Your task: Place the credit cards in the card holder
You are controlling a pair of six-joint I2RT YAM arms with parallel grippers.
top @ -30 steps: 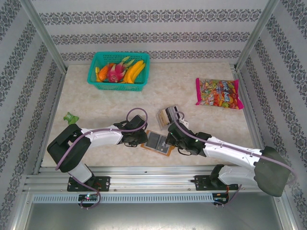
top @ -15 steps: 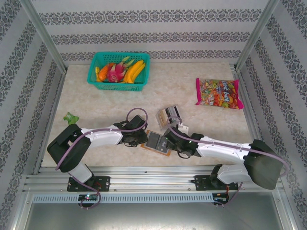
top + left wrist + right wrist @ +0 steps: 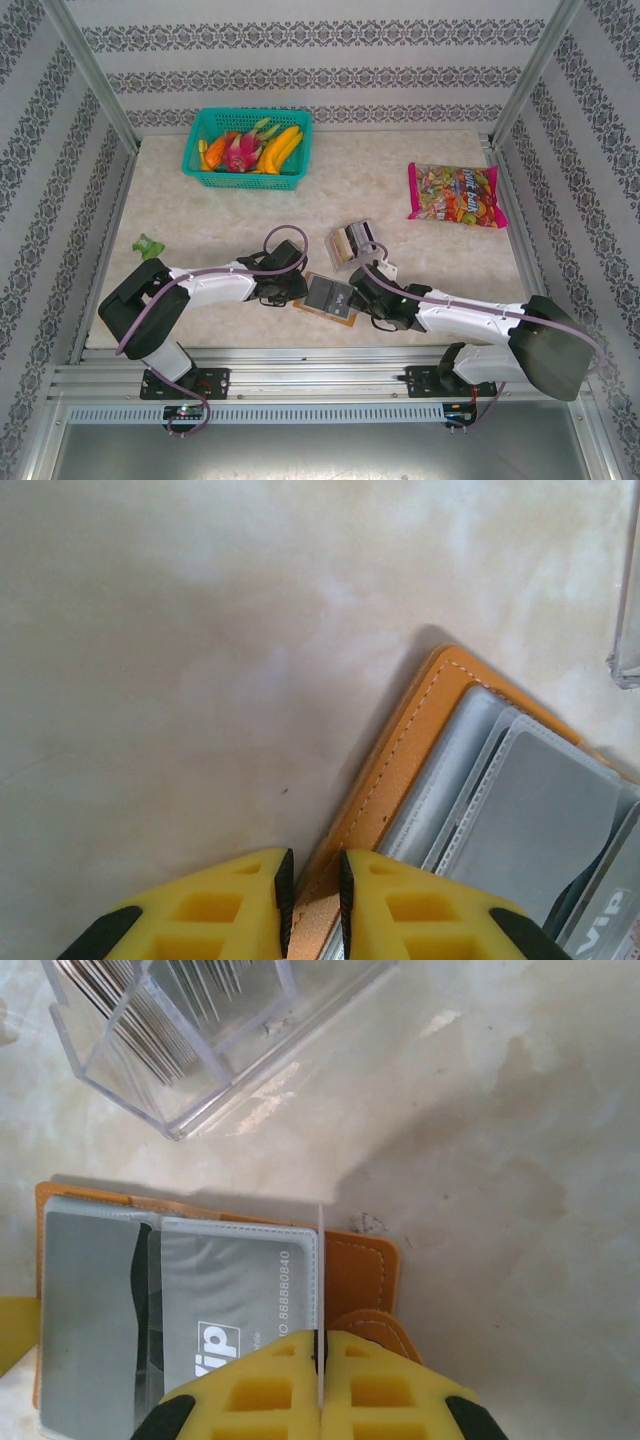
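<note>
Card holder (image 3: 365,1260) lying open, grey card (image 3: 235,1280) inside marked "vip" and "NO.88880840", right gripper (image 3: 320,1345) pinching thin white card (image 3: 320,1250) edge-on, left gripper (image 3: 312,878) resting part open at holder's orange edge.

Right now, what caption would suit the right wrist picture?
Right gripper pinches a thin card edge-on over the open orange card holder.

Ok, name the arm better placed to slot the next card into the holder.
Right. The right pincer is shut on a thin white card held edge-on over the open card holder, while the left pincer only rests part open at the holder's orange edge, likely steadying it.
</note>
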